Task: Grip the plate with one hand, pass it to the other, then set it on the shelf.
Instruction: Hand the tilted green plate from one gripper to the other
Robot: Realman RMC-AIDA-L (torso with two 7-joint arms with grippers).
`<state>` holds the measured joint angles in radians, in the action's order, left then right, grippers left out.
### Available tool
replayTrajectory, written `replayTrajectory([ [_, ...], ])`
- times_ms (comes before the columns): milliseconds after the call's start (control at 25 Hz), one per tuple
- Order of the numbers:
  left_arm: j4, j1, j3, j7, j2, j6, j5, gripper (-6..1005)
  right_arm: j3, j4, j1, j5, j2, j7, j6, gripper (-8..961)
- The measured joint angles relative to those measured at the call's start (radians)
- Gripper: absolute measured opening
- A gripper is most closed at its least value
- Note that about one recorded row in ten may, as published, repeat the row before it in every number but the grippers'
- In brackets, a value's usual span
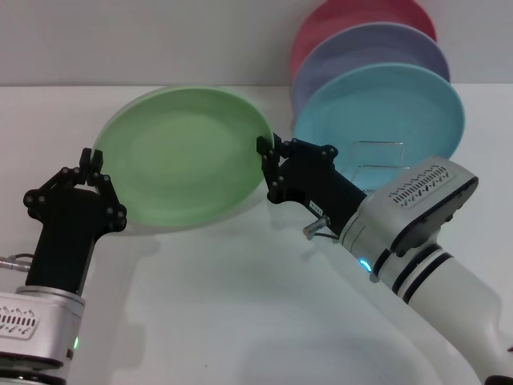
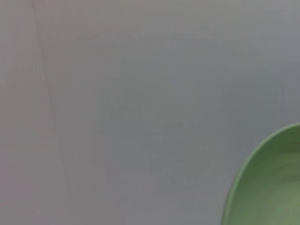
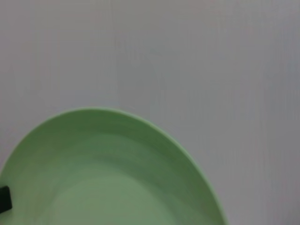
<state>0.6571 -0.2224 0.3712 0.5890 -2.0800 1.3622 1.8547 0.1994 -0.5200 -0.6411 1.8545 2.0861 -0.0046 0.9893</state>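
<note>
White worktop (image 1: 240,321) meets a pale wall. The green plate (image 1: 184,156) hangs tilted between both arms, face toward the camera. Left pincer (image 1: 92,164) clamps its left rim; right pincer (image 1: 268,164) closes on its right rim.

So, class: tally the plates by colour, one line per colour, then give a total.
Green plate: 1
Blue plate: 1
Lavender plate: 1
Red plate: 1
Total: 4 plates
</note>
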Motion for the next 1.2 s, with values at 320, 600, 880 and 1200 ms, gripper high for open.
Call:
replayTrajectory([
  [320,0.004,0.001,-0.001,0.000,0.000,0.000,0.000,123,0.010,0.002,0.000,0.000,0.000,0.000,-0.006,87],
  [600,0.003,-0.001,-0.011,0.000,0.000,0.000,-0.004,125,0.011,0.002,-0.001,0.000,0.000,0.000,-0.012,65],
  [880,0.003,-0.002,-0.011,0.000,0.000,0.000,-0.005,126,0.011,0.002,0.000,0.000,0.000,0.000,-0.012,47],
  [1200,0.004,-0.002,-0.011,0.000,0.000,-0.002,-0.005,128,0.011,0.002,0.003,0.000,0.000,0.000,-0.012,34],
])
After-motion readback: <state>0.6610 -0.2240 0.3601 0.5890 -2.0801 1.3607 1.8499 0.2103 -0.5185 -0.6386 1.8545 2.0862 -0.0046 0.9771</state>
